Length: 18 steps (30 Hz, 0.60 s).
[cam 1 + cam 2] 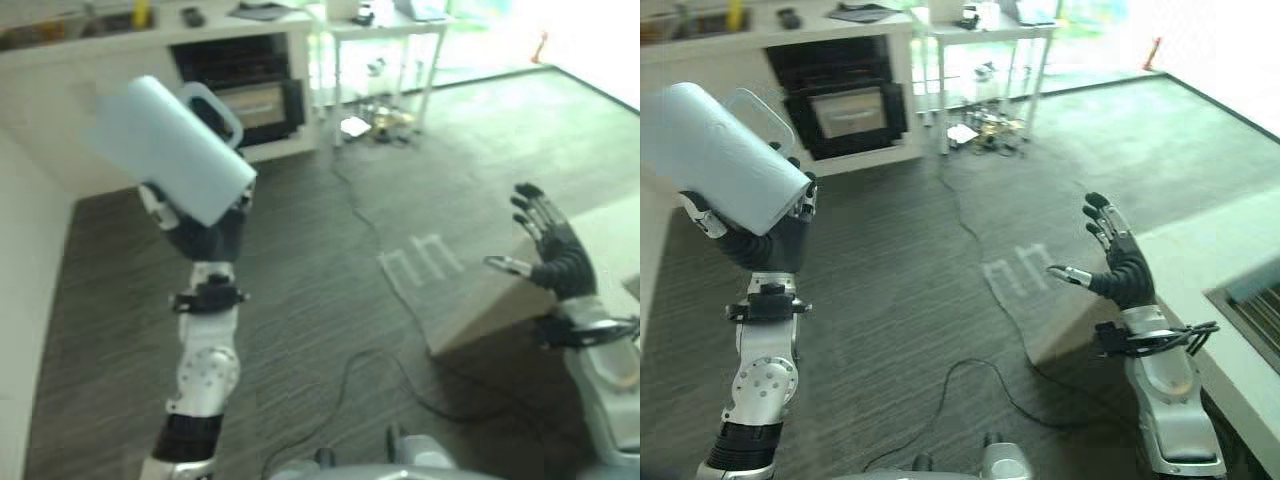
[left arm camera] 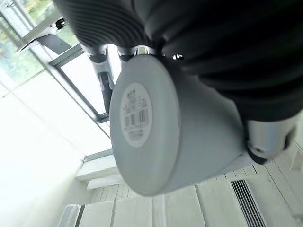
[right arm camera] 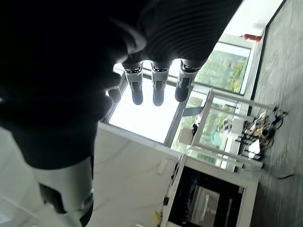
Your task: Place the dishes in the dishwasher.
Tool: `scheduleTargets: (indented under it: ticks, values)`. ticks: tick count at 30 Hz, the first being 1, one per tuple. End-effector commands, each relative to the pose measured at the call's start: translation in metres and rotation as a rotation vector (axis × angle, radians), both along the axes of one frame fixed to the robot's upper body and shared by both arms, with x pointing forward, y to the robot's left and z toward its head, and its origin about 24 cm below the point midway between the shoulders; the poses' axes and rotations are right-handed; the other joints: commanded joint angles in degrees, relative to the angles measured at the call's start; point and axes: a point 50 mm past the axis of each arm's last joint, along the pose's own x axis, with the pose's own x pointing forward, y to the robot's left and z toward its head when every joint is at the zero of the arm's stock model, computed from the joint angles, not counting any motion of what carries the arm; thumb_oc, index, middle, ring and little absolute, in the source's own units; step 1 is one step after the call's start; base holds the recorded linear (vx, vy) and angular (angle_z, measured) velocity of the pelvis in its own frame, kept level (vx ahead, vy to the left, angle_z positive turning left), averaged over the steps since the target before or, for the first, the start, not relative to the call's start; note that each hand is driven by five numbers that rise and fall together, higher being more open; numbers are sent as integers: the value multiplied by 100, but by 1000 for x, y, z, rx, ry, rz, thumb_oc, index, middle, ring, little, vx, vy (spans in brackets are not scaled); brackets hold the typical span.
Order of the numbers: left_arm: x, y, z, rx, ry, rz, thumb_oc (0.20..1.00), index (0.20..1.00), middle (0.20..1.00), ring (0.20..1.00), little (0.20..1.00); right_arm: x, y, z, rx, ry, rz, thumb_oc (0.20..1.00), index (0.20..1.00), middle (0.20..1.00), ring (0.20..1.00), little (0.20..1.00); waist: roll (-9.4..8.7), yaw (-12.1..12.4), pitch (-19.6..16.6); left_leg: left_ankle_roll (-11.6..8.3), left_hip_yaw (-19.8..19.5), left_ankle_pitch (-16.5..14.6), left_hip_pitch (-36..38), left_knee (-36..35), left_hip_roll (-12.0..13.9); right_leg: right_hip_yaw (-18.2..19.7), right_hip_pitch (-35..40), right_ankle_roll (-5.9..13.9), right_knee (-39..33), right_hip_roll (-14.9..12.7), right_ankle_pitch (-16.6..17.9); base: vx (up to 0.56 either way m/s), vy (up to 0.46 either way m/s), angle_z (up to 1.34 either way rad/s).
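A: What has the left hand (image 1: 768, 238) got?

B: A large pale mug (image 1: 722, 158) with a looped handle (image 1: 762, 112). The fingers and thumb curl round its body, and it is raised well above the dark floor (image 1: 330, 300) at about ten o'clock in the head views, tilted so its top points up and away.

A: Can you see the base?

B: Yes, in the left wrist view the round bottom of the mug faces the camera, with a small printed label (image 2: 134, 115) on it. The dark ribbed cover wraps across the mug's side, and a silver thumb presses on the wall.

A: And the right hand (image 1: 1118, 262)?

B: It is up at about three o'clock, palm turned inward, fingers straight and spread, thumb out to the side. It has hold of nothing. The right wrist view shows its dark-tipped fingers (image 3: 158, 90) extended in a row, in free air.

A: Where is the dishwasher?

B: I cannot tell for sure. A dark open appliance (image 1: 840, 95) sits under the white counter (image 1: 790, 35) at about twelve o'clock, well apart from the mug. A white table (image 1: 990, 35) stands just beside it at one o'clock.
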Motion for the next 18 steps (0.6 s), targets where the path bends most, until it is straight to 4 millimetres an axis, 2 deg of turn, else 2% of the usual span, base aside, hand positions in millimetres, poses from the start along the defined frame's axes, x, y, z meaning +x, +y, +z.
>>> scheduleTargets:
  ticks: [1,6,7,9,13,15,17,18]
  values:
    - [-4,2,19,91,-90,28,200,200,200,200,200,1,10,14,59,-110,71,1000,1000,1000,1000,1000,-115,-64,-256,-502,394,-55,73,-111,267,-389,-78,340,-79,-184,499,-5,-161,69]
    - [-9,11,16,109,-92,58,200,200,200,200,200,11,29,18,89,-136,117,1000,1000,1000,1000,1000,-80,260,-222,-556,167,19,78,-111,361,-516,170,342,-325,-138,506,87,-252,60]
    - [-12,13,16,117,-88,80,200,200,200,200,200,15,35,17,86,-126,144,1000,1000,1000,1000,1000,-52,377,-274,-637,255,64,39,-111,461,-655,419,294,-592,-110,471,156,-373,60]
    - [-15,16,16,122,-73,99,200,200,200,200,200,15,38,16,88,-110,166,1000,1000,1000,1000,1000,-27,457,-317,-706,289,120,-25,-111,548,-734,596,223,-752,-44,394,126,-297,29]
    - [-23,24,9,109,-28,133,200,200,200,200,200,16,43,16,78,-89,205,1000,1000,1000,1000,1000,36,611,-338,-837,177,190,-65,-111,687,-719,664,88,-783,102,235,83,-217,8]
    - [-25,26,7,90,-27,131,200,200,200,200,200,16,44,17,64,-91,204,1000,1000,1000,1000,1000,82,654,-323,-939,293,282,-119,-111,832,-835,677,46,-783,132,193,1,-130,4]
    - [-22,23,8,84,-42,101,200,200,200,200,200,16,39,20,52,-108,171,1000,1000,1000,1000,1000,119,600,-302,-1062,731,325,-152,-111,1035,-1130,748,65,-783,100,106,-50,-48,28]
    - [-17,18,10,78,-60,69,200,200,200,200,200,16,33,24,49,-129,134,1000,1000,1000,1000,1000,140,534,-282,-1154,958,391,-208,-111,1162,-1393,780,84,-783,40,83,-97,-11,89]
